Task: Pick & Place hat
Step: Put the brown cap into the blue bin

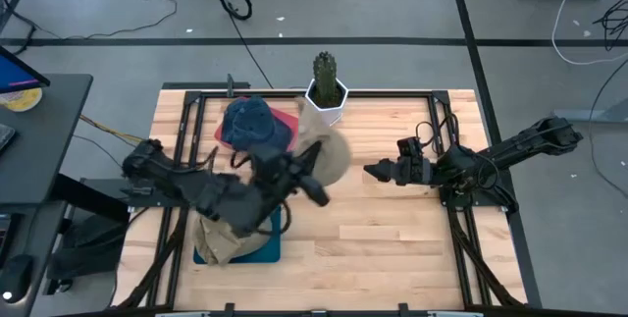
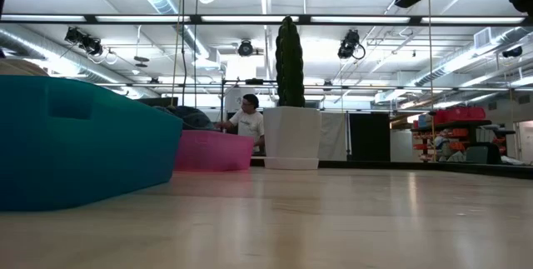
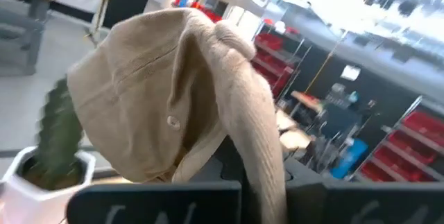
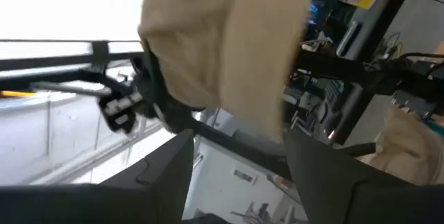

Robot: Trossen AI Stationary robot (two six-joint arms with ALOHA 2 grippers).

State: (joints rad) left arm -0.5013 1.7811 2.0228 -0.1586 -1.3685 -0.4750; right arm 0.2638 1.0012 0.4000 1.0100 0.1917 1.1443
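the left pincer is clamped shut on the tan hat, held above the table near its middle, just at 6 o'clock of the cactus pot. the right pincer, at 3 o'clock of the hat and near it, stands open and holds nothing. the left wrist view shows the hat draped over the fingers; the low view shows a teal bin, a pink bin and the cactus pot.

Clearance, rel. to left gripper w/ tan hat:
- Ahead: bare table, open to right gripper, jaws apart.
- Beside hat: cactus pot, near.
- Behind, by the arm: blue hat, pink bin, teal bin.
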